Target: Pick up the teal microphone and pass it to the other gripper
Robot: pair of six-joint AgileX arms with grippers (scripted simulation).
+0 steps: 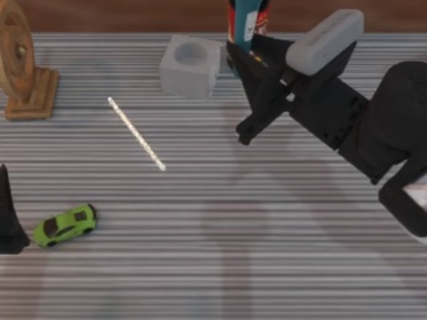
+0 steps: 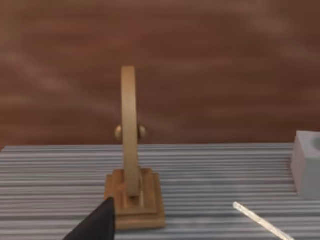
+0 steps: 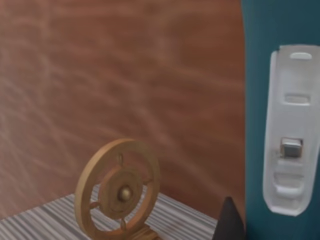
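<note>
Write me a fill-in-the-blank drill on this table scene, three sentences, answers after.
1. The toy car near the left pincer is ____ in colour.
2. The wooden wheel stands on the table's ____ side in the top view.
3. The right pincer has reached the microphone, whose handle is ____ in colour.

Missing words: green; left; teal

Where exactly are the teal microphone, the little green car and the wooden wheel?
teal microphone (image 3: pixel 257 125): right wrist view, on its teal handle beside the white button patch.
green toy car (image 1: pixel 65 225): top view, on its roof.
wooden wheel (image 2: pixel 129 131): left wrist view, on its edge-on rim.
</note>
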